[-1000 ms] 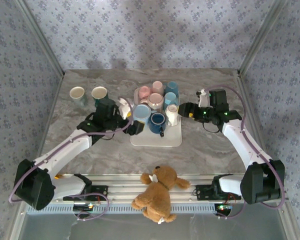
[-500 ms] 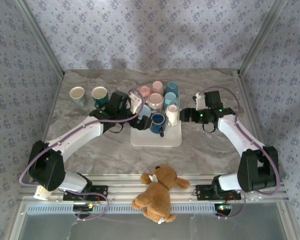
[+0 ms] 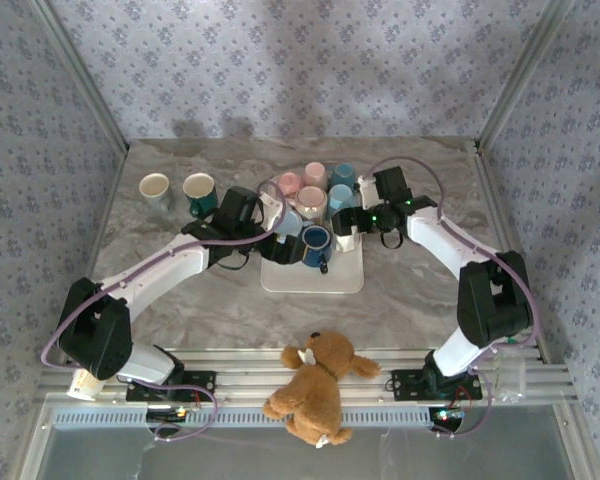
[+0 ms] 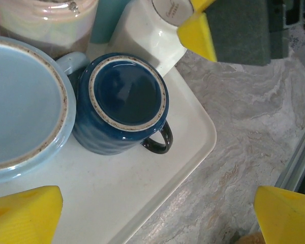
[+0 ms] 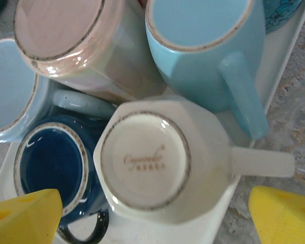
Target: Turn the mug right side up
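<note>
Several mugs stand upside down on a white tray [image 3: 315, 278]. A white faceted mug [image 5: 145, 160] shows its base, with the handle pointing right. My right gripper [image 5: 152, 223] is open above it, with one yellow fingertip on each side and neither touching it. A dark blue mug [image 4: 127, 99] with a black handle stands next to it, also base up. My left gripper [image 4: 155, 218] is open over the bare tray near the blue mug and holds nothing. In the top view the left gripper [image 3: 285, 243] and right gripper [image 3: 342, 222] are apart over the tray.
Around them are light blue mugs [image 5: 203, 40] and pink mugs [image 5: 66, 35], all upside down. A cream mug [image 3: 155, 187] and a dark green mug [image 3: 199, 187] stand upright at the back left. A teddy bear [image 3: 315, 385] sits at the near edge.
My right arm has swung left from beside the tray to over the white mug. The left arm moved right onto the tray, then held nearly still.
</note>
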`<state>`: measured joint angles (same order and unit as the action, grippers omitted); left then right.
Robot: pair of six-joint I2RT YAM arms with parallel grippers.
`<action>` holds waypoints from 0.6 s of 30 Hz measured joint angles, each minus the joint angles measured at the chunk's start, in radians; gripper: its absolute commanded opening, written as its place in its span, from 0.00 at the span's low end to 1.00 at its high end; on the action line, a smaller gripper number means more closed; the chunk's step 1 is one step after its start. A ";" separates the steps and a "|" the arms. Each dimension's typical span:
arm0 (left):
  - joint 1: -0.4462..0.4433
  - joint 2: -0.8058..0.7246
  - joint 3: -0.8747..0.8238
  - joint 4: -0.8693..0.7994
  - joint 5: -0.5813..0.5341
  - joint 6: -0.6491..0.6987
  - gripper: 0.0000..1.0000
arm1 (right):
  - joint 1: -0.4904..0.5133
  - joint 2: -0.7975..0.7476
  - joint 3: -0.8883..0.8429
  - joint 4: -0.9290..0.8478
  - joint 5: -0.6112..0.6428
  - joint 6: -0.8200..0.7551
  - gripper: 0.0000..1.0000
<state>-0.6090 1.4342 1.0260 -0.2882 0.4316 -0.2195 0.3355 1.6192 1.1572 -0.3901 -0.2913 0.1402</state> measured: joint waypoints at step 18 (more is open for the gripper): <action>0.000 0.000 -0.016 0.027 0.000 -0.011 0.96 | 0.154 0.144 0.177 -0.115 0.385 0.185 1.00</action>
<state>-0.6090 1.4342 1.0103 -0.2615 0.4313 -0.2302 0.4892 1.7634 1.3342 -0.5049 0.0937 0.3256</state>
